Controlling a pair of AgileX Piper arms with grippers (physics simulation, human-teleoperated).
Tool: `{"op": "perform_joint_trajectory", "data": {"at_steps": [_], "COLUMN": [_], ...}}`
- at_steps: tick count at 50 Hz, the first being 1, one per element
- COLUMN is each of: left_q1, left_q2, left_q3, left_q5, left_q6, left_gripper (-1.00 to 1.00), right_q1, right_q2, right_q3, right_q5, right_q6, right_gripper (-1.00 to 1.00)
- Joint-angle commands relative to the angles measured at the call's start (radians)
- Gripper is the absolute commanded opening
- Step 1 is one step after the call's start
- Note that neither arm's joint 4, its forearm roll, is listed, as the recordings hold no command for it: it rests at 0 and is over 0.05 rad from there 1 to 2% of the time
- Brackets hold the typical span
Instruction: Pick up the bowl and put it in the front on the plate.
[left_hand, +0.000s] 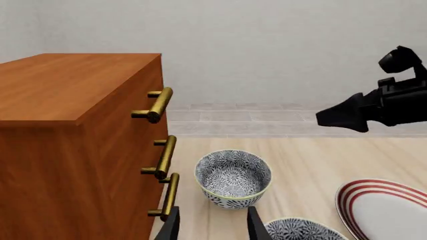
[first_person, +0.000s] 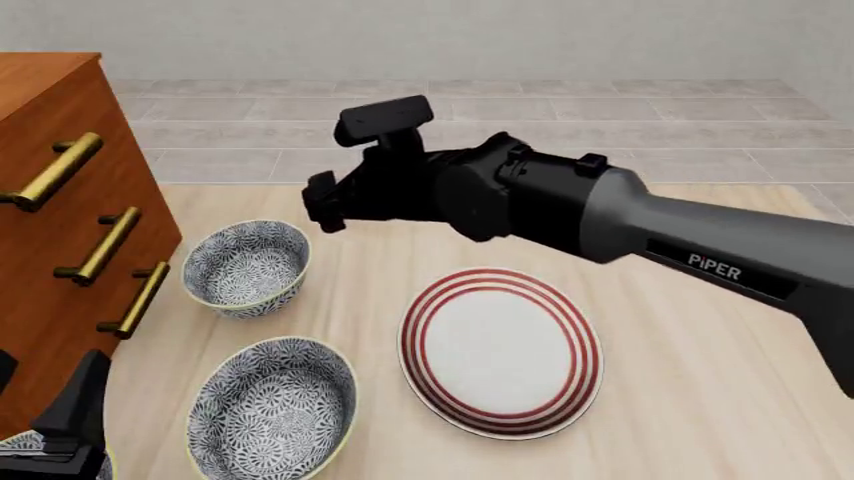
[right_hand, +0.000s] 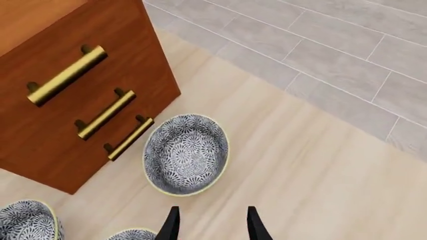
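Two dark fingertips (left_hand: 208, 226) of the left gripper stand parted, holding nothing, short of the bowl (left_hand: 233, 178). From the front, the plate (first_person: 499, 349) lies bare, bowl to its far left. Right gripper (right_hand: 212, 224) hovers spread above the bowl; nothing lifted yet.

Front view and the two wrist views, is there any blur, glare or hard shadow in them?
Front view: sharp and evenly lit, no glare on the plate, only a faint soft shadow beside the bowl. Left wrist view: crisp throughout, mild sheen on the brass drawer handles. Right wrist view: no blur, flat lighting, barely any shadow under the bowl.
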Motion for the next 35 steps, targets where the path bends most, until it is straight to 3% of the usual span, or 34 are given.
{"op": "perform_joint_trajectory", "data": {"at_steps": [1,35], "left_q1": [0.000,0.000], "left_q2": [0.000,0.000], "left_q3": [0.000,0.000], "left_q5": [0.000,0.000], "left_q6": [0.000,0.000], "left_gripper": [1.00,1.00], "right_q1": [0.019,0.006], "right_q2": [0.086,0.349], "right_q3": [-0.117,-0.418], "right_q5": [0.042,0.101], "right_q6": [0.016,0.046], "right_gripper": [1.00,1.00]}}
